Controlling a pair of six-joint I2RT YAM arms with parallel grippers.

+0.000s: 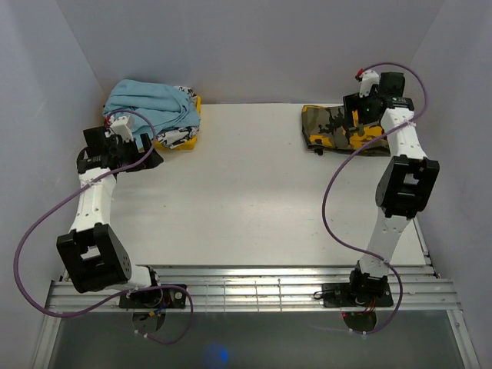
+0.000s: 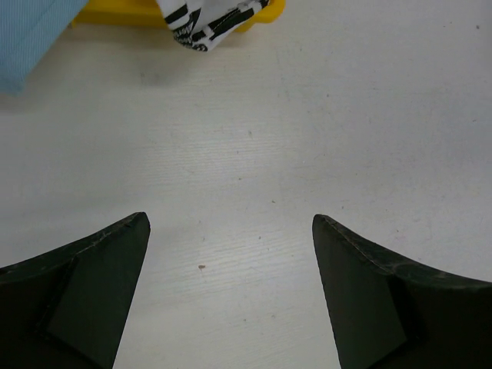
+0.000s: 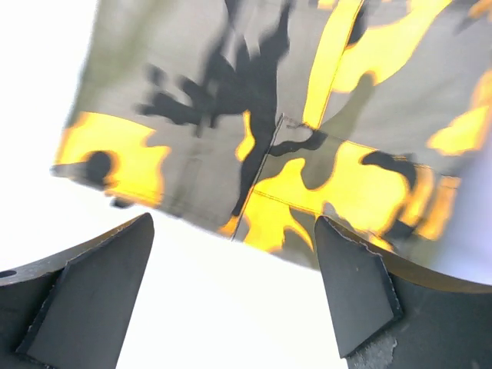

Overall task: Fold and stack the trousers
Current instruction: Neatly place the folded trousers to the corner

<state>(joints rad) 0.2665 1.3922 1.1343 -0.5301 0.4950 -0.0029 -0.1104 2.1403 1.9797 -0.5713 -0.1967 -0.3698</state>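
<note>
Fingers (image 2: pixel 92 269) spread wide on the left gripper (image 2: pixel 231 223), pinching nothing, well above bare table (image 2: pixel 323 115); spread wide too on the right gripper (image 3: pixel 233 227), poised at the edge of the trousers (image 3: pixel 254 115), no cloth between them. Two grippers, four fingers. One pair of trousers, folded, at the far right corner of the table. One light blue garment (image 1: pixel 150 104) heaped on one white black-printed garment (image 1: pixel 178 138) in a yellow bin at the far left corner. Between the two heaps, broad open table; walls (image 1: pixel 254 46) close at the back and both sides
</note>
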